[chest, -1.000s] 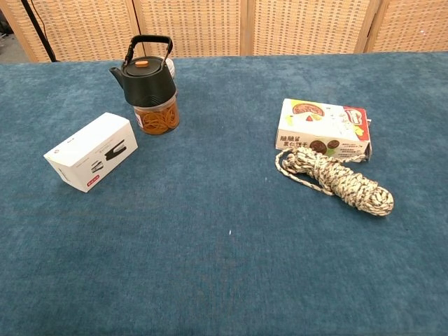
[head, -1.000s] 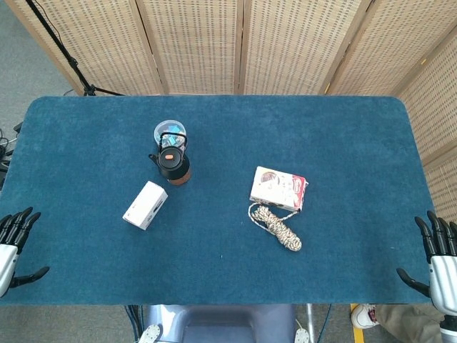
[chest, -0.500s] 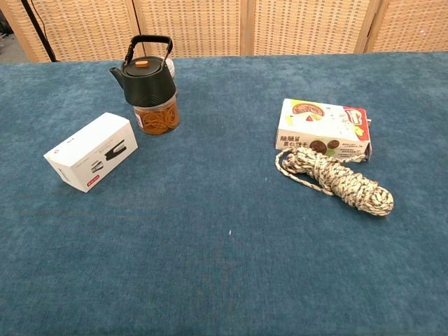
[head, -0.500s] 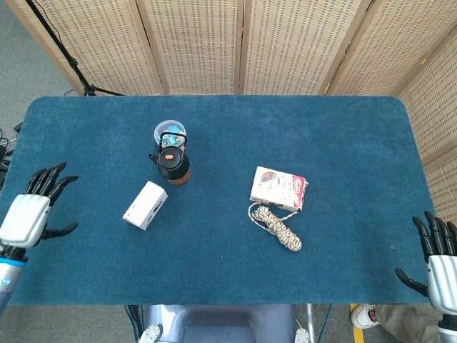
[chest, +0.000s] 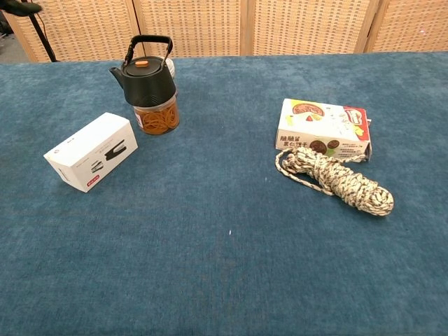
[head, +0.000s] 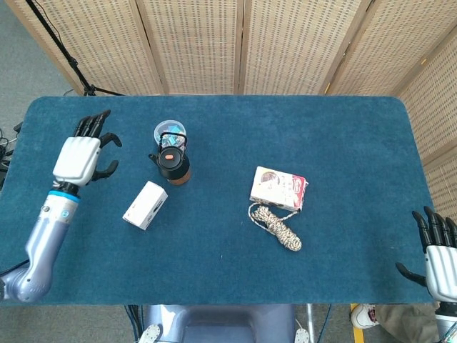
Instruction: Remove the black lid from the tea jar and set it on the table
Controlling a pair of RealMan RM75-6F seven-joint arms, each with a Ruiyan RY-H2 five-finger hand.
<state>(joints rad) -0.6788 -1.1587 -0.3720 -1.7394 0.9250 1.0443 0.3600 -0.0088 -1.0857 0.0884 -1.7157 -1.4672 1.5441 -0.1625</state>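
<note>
The tea jar (chest: 157, 117) is a clear jar of orange-brown rubber bands, standing at the table's left rear. A black kettle with an orange knob and a bail handle sits on top; the head view shows the kettle (head: 171, 161) from above. My left hand (head: 81, 153) hovers over the table to the left of the jar, fingers spread, holding nothing. Only a dark fingertip (chest: 21, 7) of it shows at the chest view's top left. My right hand (head: 440, 254) stays at the table's front right corner, fingers apart and empty.
A white box (chest: 91, 150) lies in front of the jar. A round clear container (head: 170, 131) stands just behind it. A printed snack box (chest: 323, 129) and a coiled rope (chest: 337, 179) lie right of centre. Wicker screens (head: 243, 43) stand behind the blue table (head: 343, 143).
My left hand has risen from the table's front left edge and moved far back toward the jar's left side. The right hand has barely shifted. Nothing on the table moved.
</note>
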